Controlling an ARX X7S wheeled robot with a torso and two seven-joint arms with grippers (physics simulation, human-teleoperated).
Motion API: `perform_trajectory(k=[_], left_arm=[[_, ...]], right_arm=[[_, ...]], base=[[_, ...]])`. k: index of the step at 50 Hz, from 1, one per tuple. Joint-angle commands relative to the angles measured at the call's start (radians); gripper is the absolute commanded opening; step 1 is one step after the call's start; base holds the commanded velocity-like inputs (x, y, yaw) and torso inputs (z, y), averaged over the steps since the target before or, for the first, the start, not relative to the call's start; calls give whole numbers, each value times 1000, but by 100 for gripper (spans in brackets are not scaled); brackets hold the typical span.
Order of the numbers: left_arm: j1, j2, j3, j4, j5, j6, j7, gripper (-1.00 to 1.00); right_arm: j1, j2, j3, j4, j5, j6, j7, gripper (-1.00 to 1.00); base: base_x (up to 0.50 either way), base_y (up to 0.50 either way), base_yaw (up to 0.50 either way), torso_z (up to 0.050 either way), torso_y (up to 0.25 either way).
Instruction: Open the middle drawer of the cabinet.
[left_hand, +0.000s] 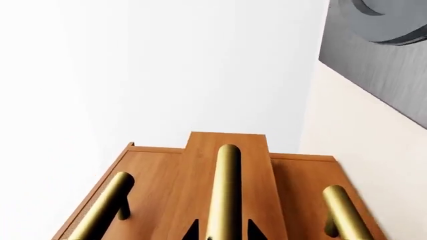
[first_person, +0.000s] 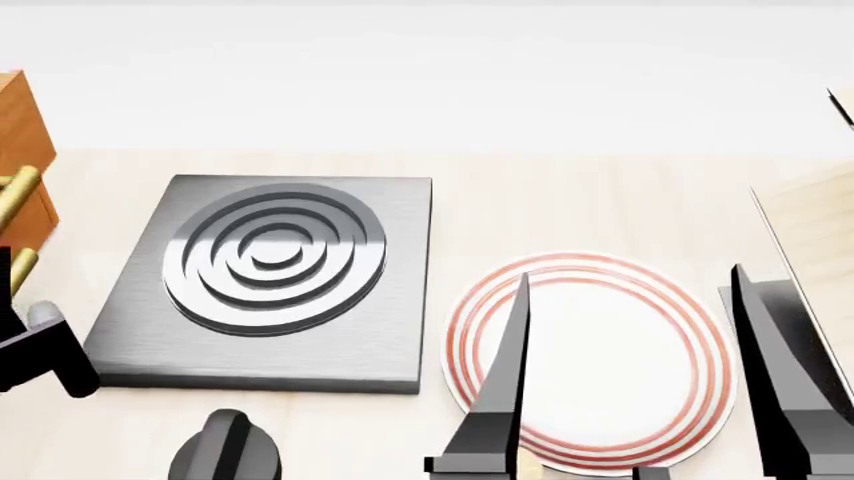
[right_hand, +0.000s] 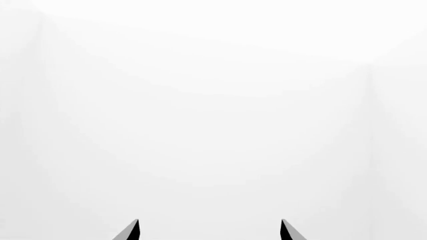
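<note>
The middle drawer (left_hand: 230, 165) juts slightly from the cabinet (left_hand: 307, 180), its handle (left_hand: 225, 192) clamped in the left gripper (left_hand: 223, 231). Pull straight outward, without twisting. The right gripper (right_hand: 208, 231) hangs released

1. My left gripper (left_hand: 223, 231) has its dark fingertips set close on either side of a brass bar.
2. My right gripper (right_hand: 209, 231) points at blank white, its fingers spread wide.

I see the cabinet (left_hand: 167, 175) — orange-brown wood, three brass bar handles side by side. The middle drawer (left_hand: 230, 150) stands proud of its neighbours' fronts — partly pulled out, its handle (left_hand: 225, 190) running straight toward me.
</note>
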Motion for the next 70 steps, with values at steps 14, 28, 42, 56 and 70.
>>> perform_trajectory(k=[14,28,42,56,70], left_arm=[[-110,97,29,1,81,80,-82,-100],[-106,105,36,1,77,81,-87,-100],[-97,114,40,1,73,75,-82,-100],[-84,113,27,1,57,76,-58,100],[-31,111,29,2,51,174,42,100]], right_arm=[[7,34,-27,-2,27,-1,41,100],[11,64,-41,-12,48,0,77,100],[20,91,-53,-9,73,-4,109,100],[27,113,-65,-8,91,-9,137,100],[41,162,-88,-12,133,-19,198,100]], base=[[5,-1,-4,1,6],[7,0,-5,1,6],[7,0,-5,1,5],[1,0,-1,1,2],[0,0,0,1,1]])
